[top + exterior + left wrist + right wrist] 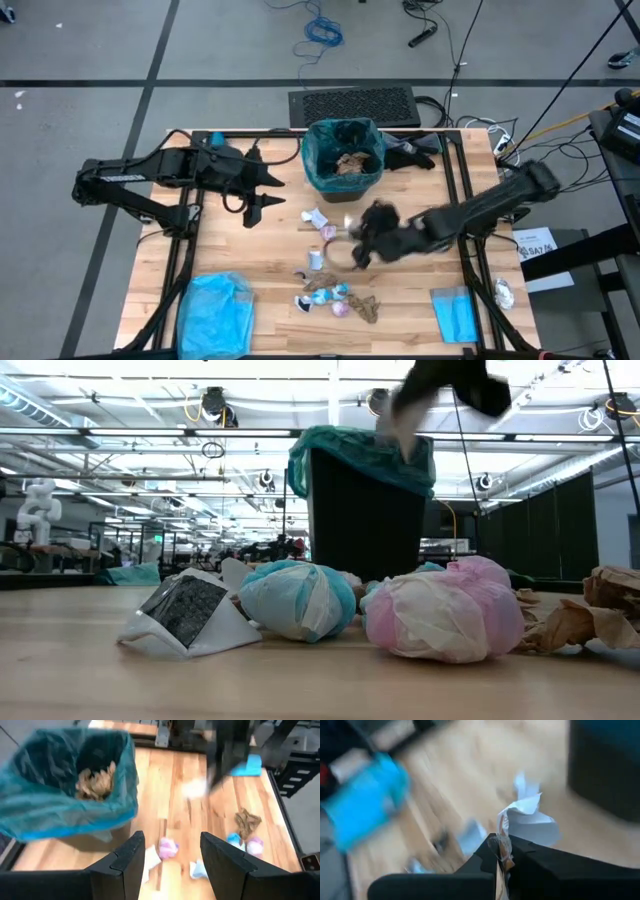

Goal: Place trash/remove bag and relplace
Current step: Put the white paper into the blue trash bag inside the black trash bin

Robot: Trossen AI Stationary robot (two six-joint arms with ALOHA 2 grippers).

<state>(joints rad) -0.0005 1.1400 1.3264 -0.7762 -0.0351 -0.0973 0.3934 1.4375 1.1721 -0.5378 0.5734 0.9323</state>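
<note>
Now your right tool (504,851) is clamped on a white wrapper (529,820) mid-tabletop (270,250), near the teal-lined bin (344,155) at the far edge. Your left tool (170,855) hangs apart beside it; scraps (340,296) crowd the near edge.

We saw a pale wooden table (400,290) with black rails. The bin (365,525) was black, lined with a dark teal-green bag (318,160) holding brown netting-like paper (350,163). Scattered trash (335,295) was white, pink, pale blue and brown; in the low view one wrapper (190,610) carried a dark grid pattern on white. A sky-blue plastic bag (215,312) lay on the table. Both arms were dark, and the right gripper (504,851) pinched a white scrap (527,820).
</note>
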